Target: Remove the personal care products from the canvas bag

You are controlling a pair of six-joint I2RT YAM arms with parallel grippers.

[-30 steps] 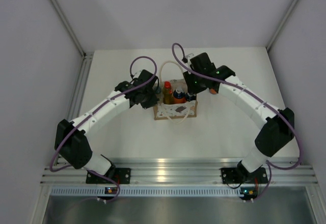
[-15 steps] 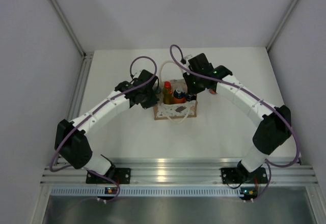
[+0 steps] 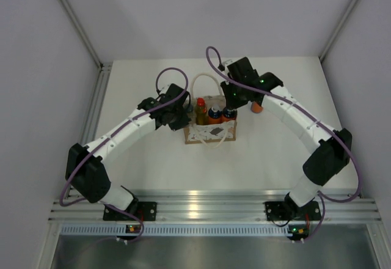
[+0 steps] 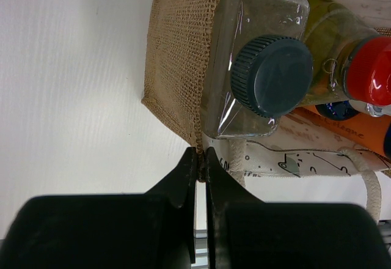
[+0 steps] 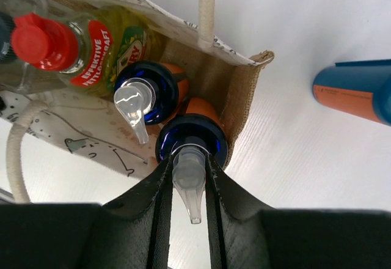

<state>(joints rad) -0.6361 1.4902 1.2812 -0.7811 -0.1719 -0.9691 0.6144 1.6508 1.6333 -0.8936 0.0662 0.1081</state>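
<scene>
Right jaws: narrow, closed on the neck of a pump bottle (image 5: 190,143), one finger on each side of the clear spout. This is at the lower centre of the right wrist view. The bottle is orange with a dark-blue collar, and its body sits inside the right end of the bag (image 5: 241,92). We cannot tell whether it has lifted off the bag floor.

Left jaws: pinched shut on the bag's burlap corner seam, bottom centre of the left wrist view. Just above that corner stands the clear bottle (image 4: 263,67) with its grey cap.

Change noted: half a second ago, the right wrist covered the right end of the bag in the overhead view. It has now risen slightly, and a third cap shows there. The left arm and the bag have not shifted.

Our reading: the grip is made, the pull is only starting, and the left hold is doing its job as an anchor.

Also in the bag: a second pump bottle (image 5: 146,95) and the yellow bottle (image 5: 110,43) with a red cap. One orange bottle (image 5: 354,92) already lies out on the desk (image 5: 293,159), right of the bag. By our count, four remain to remove.
</scene>
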